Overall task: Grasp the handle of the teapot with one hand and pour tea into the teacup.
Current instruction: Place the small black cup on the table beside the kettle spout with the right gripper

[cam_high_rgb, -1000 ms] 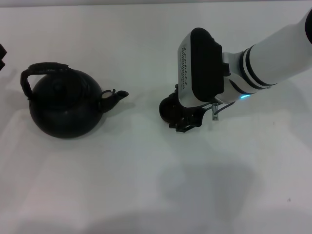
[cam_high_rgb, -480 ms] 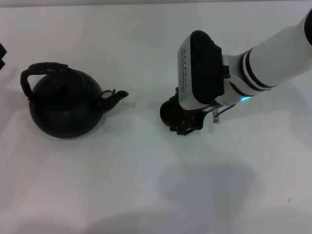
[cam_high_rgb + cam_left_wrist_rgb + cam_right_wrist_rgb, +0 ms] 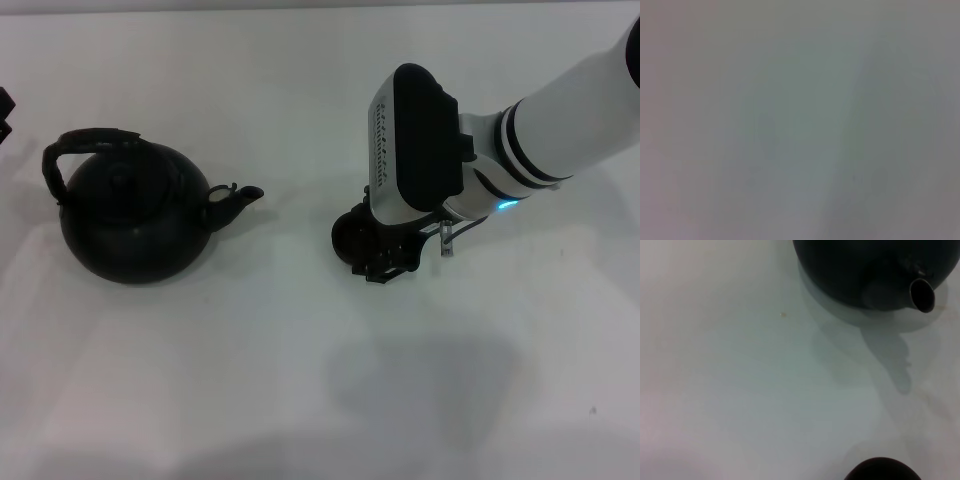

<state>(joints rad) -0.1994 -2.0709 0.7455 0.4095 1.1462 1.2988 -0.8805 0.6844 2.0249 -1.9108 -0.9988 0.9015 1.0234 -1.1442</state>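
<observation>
Although half hidden under its own white-and-black wrist housing, found the right gripper (image 3: pixel 388 262) low over the white counter (image 3: pixel 300 400), right of centre in the head view, pressed against the right side of the teacup (image 3: pixel 348 235). Its jaws were spread, but could not tell whether pinching the cup, since the housing covered the spot. Saw the teacup upright on the counter, small, round and dark, well apart from the teapot (image 3: pixel 130 225) and on its spout side. Noted the teapot standing upright on the left part of the counter, untouched by either arm, with the handle (image 3: pixel 85 140) arching over its top and leaning toward the far left. Noted the short spout (image 3: pixel 240 198) aimed to the right, toward the teacup. From the right wrist view, made out the teapot's rounded belly and open spout mouth, plus the dark rim of the teacup at the picture's edge. Glimpsed only a dark sliver of the left gripper (image 3: pixel 4 115) at the left border of the head view, away from the teapot; could not tell its state.
</observation>
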